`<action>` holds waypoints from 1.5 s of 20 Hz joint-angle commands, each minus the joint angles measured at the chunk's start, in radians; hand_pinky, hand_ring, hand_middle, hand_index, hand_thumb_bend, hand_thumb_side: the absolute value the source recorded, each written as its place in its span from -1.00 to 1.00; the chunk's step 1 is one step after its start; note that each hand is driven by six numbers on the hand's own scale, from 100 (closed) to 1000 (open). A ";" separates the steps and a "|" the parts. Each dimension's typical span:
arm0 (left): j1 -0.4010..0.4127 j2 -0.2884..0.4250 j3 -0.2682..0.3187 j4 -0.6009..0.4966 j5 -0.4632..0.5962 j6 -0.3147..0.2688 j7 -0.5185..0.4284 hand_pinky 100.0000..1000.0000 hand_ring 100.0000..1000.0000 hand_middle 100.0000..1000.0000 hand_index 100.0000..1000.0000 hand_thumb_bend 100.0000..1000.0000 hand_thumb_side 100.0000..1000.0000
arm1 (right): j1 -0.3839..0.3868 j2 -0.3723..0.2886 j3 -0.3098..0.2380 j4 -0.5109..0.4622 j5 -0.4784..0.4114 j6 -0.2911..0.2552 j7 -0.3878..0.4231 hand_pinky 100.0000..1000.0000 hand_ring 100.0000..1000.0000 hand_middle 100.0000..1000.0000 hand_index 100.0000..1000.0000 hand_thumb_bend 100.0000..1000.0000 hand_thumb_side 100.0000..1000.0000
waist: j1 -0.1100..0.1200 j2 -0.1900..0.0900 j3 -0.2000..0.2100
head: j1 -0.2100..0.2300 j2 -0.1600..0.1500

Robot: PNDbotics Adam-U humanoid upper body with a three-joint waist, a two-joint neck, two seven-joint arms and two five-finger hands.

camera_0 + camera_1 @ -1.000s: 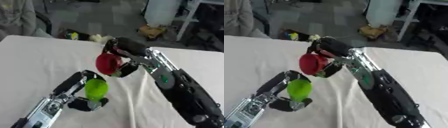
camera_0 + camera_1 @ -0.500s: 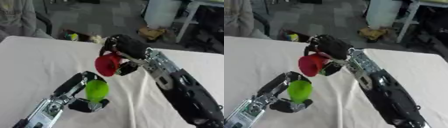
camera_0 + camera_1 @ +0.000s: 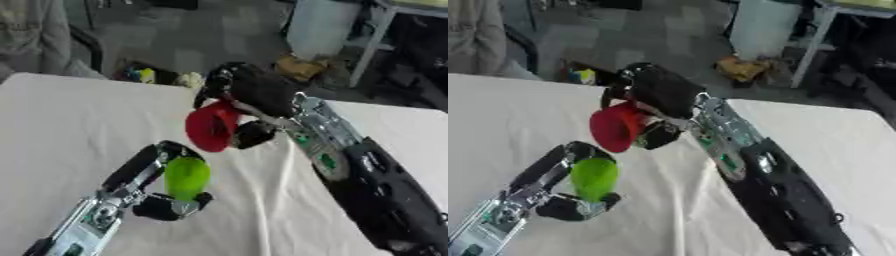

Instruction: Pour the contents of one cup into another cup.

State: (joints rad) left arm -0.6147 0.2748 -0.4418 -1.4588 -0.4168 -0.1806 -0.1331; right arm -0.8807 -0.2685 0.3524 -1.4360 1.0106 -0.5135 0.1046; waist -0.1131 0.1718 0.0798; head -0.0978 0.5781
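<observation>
Hidden: contents of both cups not visible.
Cups: two.
Red cup: tipped sideways above green, fingers of right hand curled round.
Green cup: mid-table, gripped by left hand.

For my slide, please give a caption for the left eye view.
Right hand tips a red cup over the green cup held by the left hand.

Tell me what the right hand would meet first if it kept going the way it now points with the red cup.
Probably the green cup in the left hand: the right hand tips the red cup down-left, just above it. Depth is unclear.
</observation>
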 commanded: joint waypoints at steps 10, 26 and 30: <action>-0.031 -0.011 0.009 -0.012 0.009 -0.004 0.003 -0.43 -0.57 -0.36 0.33 -1.00 -0.64 | -0.028 0.006 0.020 -0.039 0.063 -0.040 0.013 0.34 0.20 -0.75 0.35 -1.00 -0.96 | 0.004 -0.024 0.004 | 0.000 -0.010; -0.039 -0.018 -0.012 -0.018 0.015 -0.021 -0.033 -0.42 -0.57 -0.36 0.33 -0.98 -0.65 | -0.034 0.014 0.026 -0.039 0.279 -0.065 -0.055 0.35 0.14 -0.51 0.50 -1.00 -0.96 | 0.000 -0.025 0.007 | 0.004 -0.011; -0.039 -0.020 -0.010 -0.018 0.016 -0.020 -0.032 -0.42 -0.57 -0.36 0.33 -0.98 -0.64 | -0.034 0.014 0.027 -0.044 0.339 -0.057 -0.087 0.35 0.13 -0.24 0.53 -1.00 -0.96 | 0.001 -0.025 0.006 | 0.005 -0.011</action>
State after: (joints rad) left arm -0.6328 0.2626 -0.4524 -1.4590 -0.4062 -0.2000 -0.1634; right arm -0.8892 -0.2481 0.3834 -1.4557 1.3278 -0.5740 0.0309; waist -0.1193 0.1663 0.0870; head -0.0939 0.5777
